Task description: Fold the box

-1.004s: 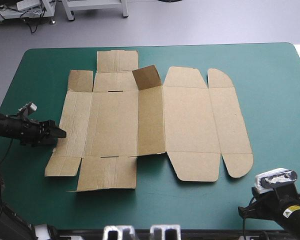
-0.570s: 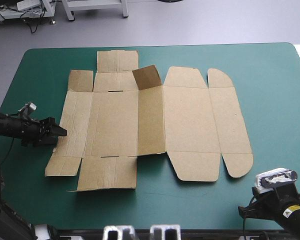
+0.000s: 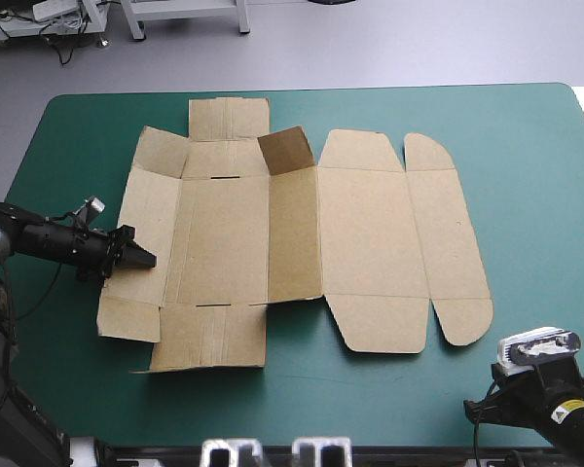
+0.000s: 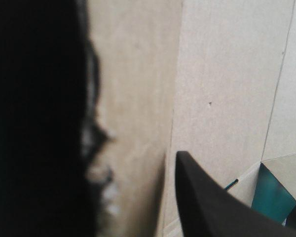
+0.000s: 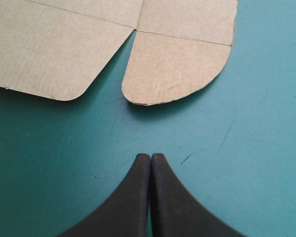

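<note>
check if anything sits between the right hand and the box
Nothing visible does. The right hand, shut, points at a rounded corner flap of the box, and only bare teal-green cover lies between them.

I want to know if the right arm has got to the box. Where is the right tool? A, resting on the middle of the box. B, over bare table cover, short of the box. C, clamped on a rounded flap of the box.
B: the right tool is shut over the teal-green table cover, and the rounded flap of the box lies flat ahead of it with cover between them.
</note>
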`<state>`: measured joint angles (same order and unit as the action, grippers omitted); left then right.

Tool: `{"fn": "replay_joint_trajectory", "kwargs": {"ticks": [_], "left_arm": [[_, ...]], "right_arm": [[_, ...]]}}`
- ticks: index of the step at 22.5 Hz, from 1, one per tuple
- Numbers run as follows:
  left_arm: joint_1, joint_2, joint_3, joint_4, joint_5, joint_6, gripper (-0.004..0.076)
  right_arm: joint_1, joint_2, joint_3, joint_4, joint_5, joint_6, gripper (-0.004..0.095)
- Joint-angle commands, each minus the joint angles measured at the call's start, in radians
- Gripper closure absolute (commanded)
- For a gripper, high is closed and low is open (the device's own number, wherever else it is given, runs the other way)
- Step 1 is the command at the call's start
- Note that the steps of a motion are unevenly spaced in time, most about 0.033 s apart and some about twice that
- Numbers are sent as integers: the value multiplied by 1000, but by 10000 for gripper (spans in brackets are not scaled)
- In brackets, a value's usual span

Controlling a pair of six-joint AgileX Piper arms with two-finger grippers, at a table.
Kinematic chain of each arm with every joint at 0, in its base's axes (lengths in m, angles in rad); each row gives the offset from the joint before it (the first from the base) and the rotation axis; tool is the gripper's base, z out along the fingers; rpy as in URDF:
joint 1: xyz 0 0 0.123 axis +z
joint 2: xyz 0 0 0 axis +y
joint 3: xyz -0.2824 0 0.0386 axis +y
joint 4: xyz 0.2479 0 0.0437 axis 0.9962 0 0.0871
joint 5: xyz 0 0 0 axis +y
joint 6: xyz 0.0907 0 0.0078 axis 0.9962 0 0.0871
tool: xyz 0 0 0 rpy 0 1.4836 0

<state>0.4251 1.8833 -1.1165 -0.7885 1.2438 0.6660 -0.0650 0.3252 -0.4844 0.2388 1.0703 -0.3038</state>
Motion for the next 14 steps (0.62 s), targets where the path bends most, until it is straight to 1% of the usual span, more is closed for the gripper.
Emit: {"fn": "replay_joint_trajectory", "kwargs": {"ticks": [1,4,7,9,14], "left_arm": [[-31,2,16,60,58,-19,724],[-31,-48,5,67,58,-21,728],[-46,-155,-85,98,58,1,728],[-74,-234,-170,169,58,24,728],[-161,-322,-299,271,55,33,728]], "right_arm": [[3,10,-22,6,-50,-1,931],[3,10,-22,6,-50,3,931],[3,10,-22,6,-52,3,931],[3,10,-22,6,-52,4,931],[3,10,-22,6,-52,4,931]]}}
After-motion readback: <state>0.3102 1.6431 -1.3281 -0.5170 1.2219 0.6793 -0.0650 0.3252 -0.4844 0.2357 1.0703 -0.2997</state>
